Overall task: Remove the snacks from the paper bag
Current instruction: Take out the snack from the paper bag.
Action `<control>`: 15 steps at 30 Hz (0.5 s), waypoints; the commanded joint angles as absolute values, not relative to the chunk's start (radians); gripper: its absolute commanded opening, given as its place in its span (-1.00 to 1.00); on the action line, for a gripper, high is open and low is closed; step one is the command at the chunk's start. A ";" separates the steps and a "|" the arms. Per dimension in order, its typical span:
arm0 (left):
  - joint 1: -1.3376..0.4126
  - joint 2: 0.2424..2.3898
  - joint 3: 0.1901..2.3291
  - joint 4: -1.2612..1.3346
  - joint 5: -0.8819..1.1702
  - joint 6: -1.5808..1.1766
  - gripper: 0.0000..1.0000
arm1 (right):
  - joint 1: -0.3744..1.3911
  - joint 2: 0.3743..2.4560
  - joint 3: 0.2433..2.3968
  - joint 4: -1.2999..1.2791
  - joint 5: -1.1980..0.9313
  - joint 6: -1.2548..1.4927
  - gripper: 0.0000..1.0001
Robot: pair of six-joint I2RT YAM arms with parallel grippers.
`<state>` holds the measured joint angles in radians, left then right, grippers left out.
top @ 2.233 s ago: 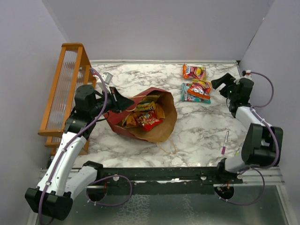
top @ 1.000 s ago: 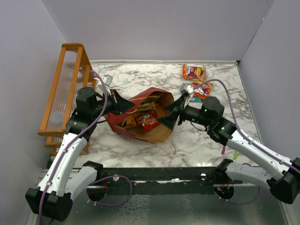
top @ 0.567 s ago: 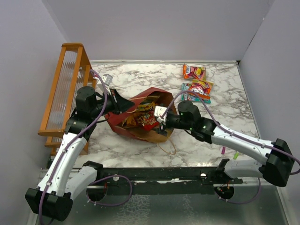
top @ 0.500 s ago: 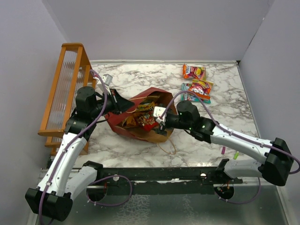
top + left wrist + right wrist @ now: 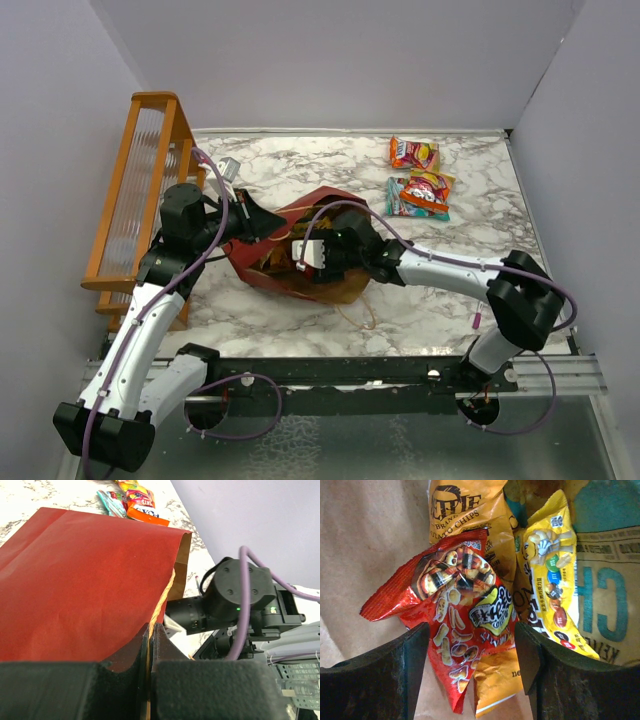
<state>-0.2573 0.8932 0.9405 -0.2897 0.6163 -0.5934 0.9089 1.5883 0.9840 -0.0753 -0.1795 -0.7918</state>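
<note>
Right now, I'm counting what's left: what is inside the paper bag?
Inside the paper bag: a red snack packet on top of an orange chip bag, a yellow candy pack beside them, and a teal-printed packet. Anything beneath them is covered.

Right gripper (image 5: 471, 650) (now) inside paper bag (image 5: 75, 580)

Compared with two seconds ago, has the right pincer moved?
Yes. The right pincer has travelled left, from the right side of the teal snack packet to its left, into the mouth of the paper bag, open over a red snack packet.
</note>
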 commanded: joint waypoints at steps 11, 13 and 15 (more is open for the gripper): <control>-0.257 0.888 0.973 -0.309 0.594 -0.570 -1.00 | 0.914 1.660 1.028 -0.062 -0.161 -0.807 -0.29; -0.257 0.890 0.971 -0.306 0.594 -0.569 -1.00 | 0.914 1.645 1.030 -0.065 -0.173 -0.802 -0.43; -0.257 0.891 0.970 -0.304 0.594 -0.573 -1.00 | 0.914 1.627 1.028 -0.065 -0.189 -0.795 -0.53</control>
<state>-0.2573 0.8932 0.9405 -0.3084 0.6151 -0.5873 0.9089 1.6638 1.0046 -0.0746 -0.1753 -0.8066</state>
